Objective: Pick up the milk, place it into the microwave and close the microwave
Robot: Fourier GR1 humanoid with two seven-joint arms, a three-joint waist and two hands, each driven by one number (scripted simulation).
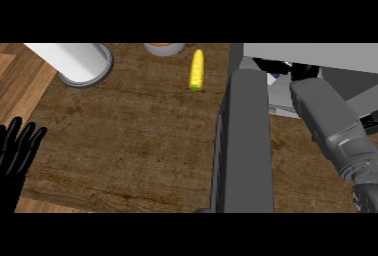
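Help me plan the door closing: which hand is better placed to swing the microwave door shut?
The left hand, probably. The right forearm reaches into the microwave just beside the open door. The left hand rests open at the view's far left edge, across the counter.

Dim, even overhead light across bench (133, 145); soft shadow beneath white cylinder (77, 62) and corn cob (196, 70). No glare. Wood grain slightly soft; black left hand (18, 145) nearly featureless.

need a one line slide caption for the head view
Right hand reaches into the grey microwave behind its open door; open left hand rests beside the brown wooden counter holding a yellow corn cob.
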